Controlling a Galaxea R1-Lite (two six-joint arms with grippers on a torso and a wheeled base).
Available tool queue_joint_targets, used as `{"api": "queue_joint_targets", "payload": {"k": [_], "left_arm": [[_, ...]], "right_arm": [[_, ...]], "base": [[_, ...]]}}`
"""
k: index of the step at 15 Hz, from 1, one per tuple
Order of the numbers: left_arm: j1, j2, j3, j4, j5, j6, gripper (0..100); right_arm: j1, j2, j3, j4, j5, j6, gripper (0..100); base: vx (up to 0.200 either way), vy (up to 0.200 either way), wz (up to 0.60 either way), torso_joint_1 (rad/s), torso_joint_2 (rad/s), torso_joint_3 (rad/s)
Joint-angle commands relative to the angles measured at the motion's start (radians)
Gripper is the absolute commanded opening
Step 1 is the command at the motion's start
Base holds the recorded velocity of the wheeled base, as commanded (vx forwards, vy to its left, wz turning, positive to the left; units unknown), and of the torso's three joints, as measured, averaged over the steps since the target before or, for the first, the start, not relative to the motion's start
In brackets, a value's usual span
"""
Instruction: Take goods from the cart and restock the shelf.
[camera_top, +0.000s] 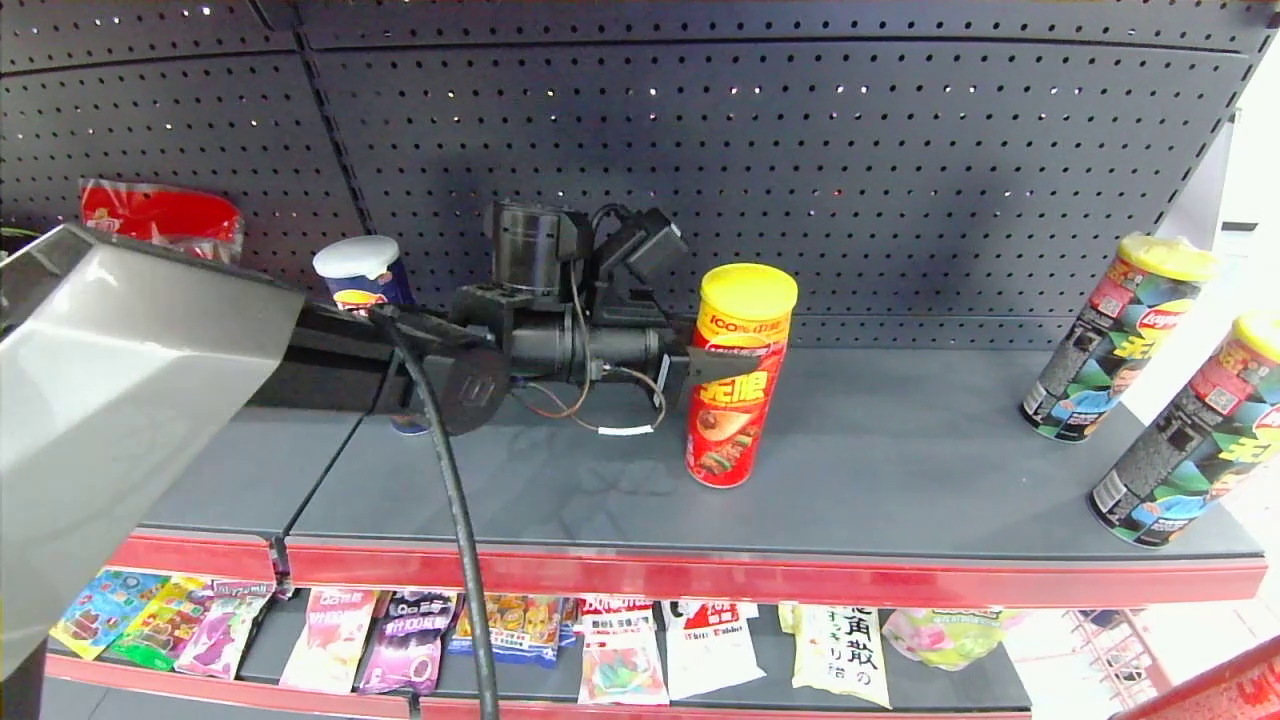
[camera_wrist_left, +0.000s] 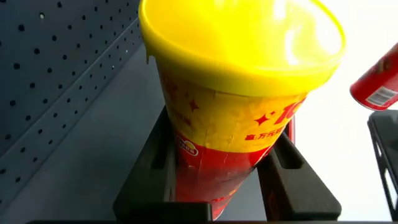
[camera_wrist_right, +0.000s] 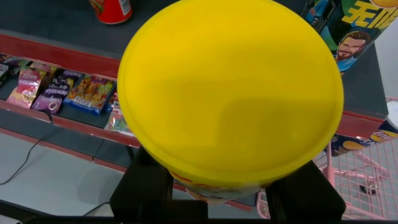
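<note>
A red chip can with a yellow lid (camera_top: 738, 375) stands upright on the grey shelf (camera_top: 900, 470), near its middle. My left gripper (camera_top: 700, 372) reaches in from the left and is shut on this can's body; the left wrist view shows the can (camera_wrist_left: 242, 93) between both black fingers (camera_wrist_left: 152, 168). My right gripper (camera_wrist_right: 227, 190) is shut on another yellow-lidded can (camera_wrist_right: 230, 87), held out in front of the shelf's red front edge (camera_wrist_right: 68, 59). Its body is red.
Two dark yellow-lidded cans (camera_top: 1115, 340) (camera_top: 1195, 430) stand at the shelf's right end. A white-lidded blue can (camera_top: 362, 272) and a red bag (camera_top: 160, 215) sit at the back left. Snack packets (camera_top: 620, 655) line the lower shelf. A pink wire cart (camera_wrist_right: 367, 180) is at the right.
</note>
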Motion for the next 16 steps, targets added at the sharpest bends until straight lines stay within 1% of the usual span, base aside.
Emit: {"api": "queue_joint_targets", "payload": {"k": [1,3,4,5,6,7,9,11,16], "left_arm": [[-0.016,-0.053,0.085,-0.022,0.01,-0.011,0],[-0.016,-0.071,0.112,-0.027,0.011,-0.014,0],[-0.016,-0.08,0.118,-0.027,0.013,-0.022,0],[-0.018,-0.099,0.128,-0.027,0.021,-0.047,0],[-0.016,-0.105,0.134,-0.027,0.024,-0.05,0],[-0.018,-0.116,0.145,-0.027,0.025,-0.05,0],[-0.016,-0.142,0.204,-0.031,0.027,-0.05,0],[-0.016,-0.137,0.229,-0.076,0.028,-0.051,0],[-0.018,-0.119,0.233,-0.096,0.034,-0.051,0]], "right_arm": [[0.001,0.0,0.0,0.0,0.001,-0.001,0],[0.001,0.0,0.0,0.0,0.001,-0.001,0],[0.001,0.0,0.0,0.0,0.001,-0.001,0],[0.001,0.0,0.0,0.0,0.001,-0.001,0],[0.001,0.0,0.0,0.0,0.001,-0.001,0],[0.001,0.0,0.0,0.0,0.001,-0.001,0],[0.001,0.001,-0.002,0.0,0.001,-0.001,0],[0.001,0.0,0.0,0.0,0.001,-0.001,0],[0.001,0.0,0.002,0.0,0.001,-0.001,0]], "base": [[0.0,0.0,0.0,0.0,0.0,0.0],[0.0,0.0,0.0,0.0,0.0,0.0],[0.0,0.0,0.0,0.0,0.0,0.0],[0.0,0.0,0.0,0.0,0.0,0.0],[0.0,0.0,0.0,0.0,0.0,0.0],[0.0,0.0,0.0,0.0,0.0,0.0],[0.0,0.0,0.0,0.0,0.0,0.0],[0.0,0.0,0.0,0.0,0.0,0.0],[0.0,0.0,0.0,0.0,0.0,0.0]]}}
